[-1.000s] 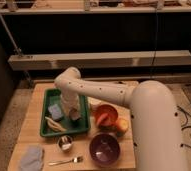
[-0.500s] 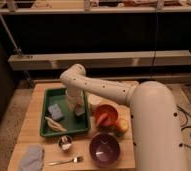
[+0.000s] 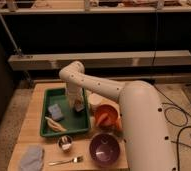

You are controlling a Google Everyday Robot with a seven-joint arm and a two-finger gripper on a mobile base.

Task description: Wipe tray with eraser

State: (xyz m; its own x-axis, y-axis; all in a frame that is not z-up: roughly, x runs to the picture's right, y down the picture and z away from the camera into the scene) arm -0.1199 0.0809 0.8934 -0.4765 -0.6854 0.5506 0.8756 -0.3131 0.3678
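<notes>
Camera view. My tool (image 3: 77, 101) is down inside the tray (image 3: 70, 119), close to the right rim, with the arm reaching in from the right. Grip state: cannot tell. The small dark bit at the tip I take to be the eraser (image 3: 79, 107); I can't confirm contact with the tray floor. The tray sits on the left half of the table (image 3: 33, 134). A blue-grey block (image 3: 55, 111) lies in it to the left of the tool, and a pale long thing (image 3: 55, 125) lies near the front rim.

Step, as I judge it: a wiping stroke.
- Hold the eraser face flat with light, even pressure.
- Run strokes over the bare green.
- Stop short of the block and the pale thing.
- Watch that the tray doesn't slide toward the orange bowl (image 3: 106, 117), just beside its right rim.

Writing or labels: none legible.
</notes>
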